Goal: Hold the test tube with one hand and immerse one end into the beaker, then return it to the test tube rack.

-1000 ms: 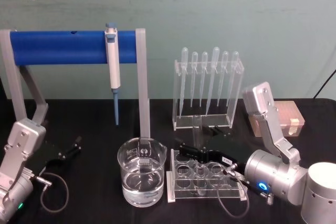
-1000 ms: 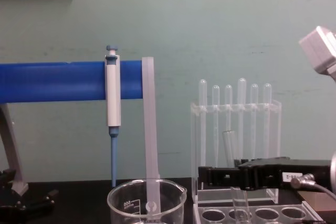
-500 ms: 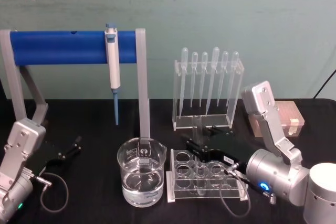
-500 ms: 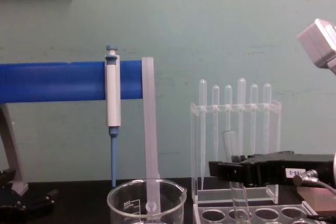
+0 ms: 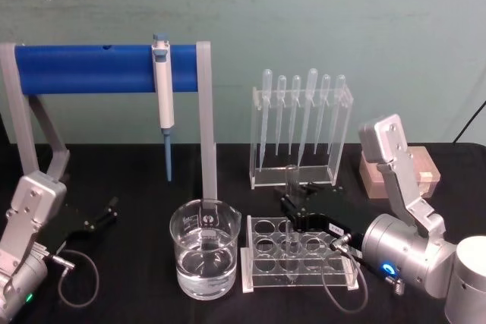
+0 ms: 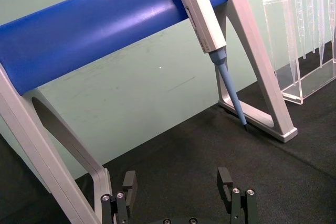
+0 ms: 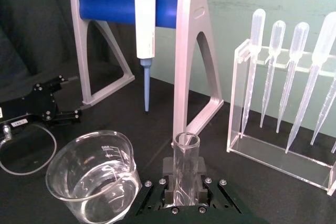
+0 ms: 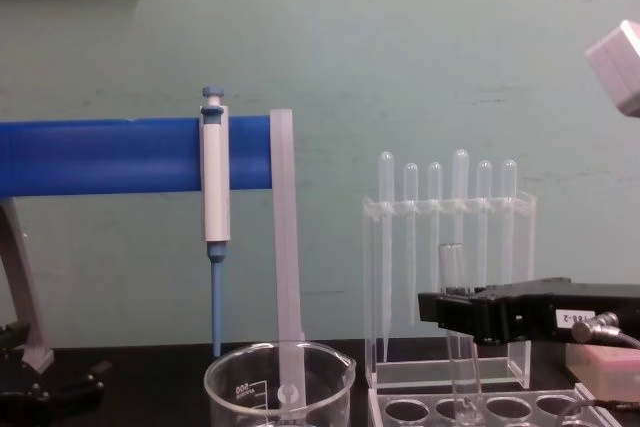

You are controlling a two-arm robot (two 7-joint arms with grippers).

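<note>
- test tube: upright, clear and open at the top. Its lower end sits down in a hole of the test tube rack, second column from the left. Can't tell whether front or back row.
- The tube's upper part sticks up above the rack top, rim well clear of it.
- right gripper: comes in from the right, held level over the rack. Jaws are clamped on the tube a bit below its rim, one each side. There is a white label on the black body and a blue-lit ring on the silver wrist.
- beaker: stands on the table just left of the rack, not touching it. It holds clear liquid in the lower part. Nothing is in it, and the tube is apart from it.
- left gripper: parked low at the far left of the table, well away from beaker and rack. Jaws are apart with nothing between them.
- table: black top.
- pipette stand: clear acrylic, behind the rack, with six bulb-topped pipettes hanging in it.
- pipettor: white and blue, hangs tip-down on the blue bar stand, back left behind the beaker.
- pink box: at the back right, behind the right arm.
</note>
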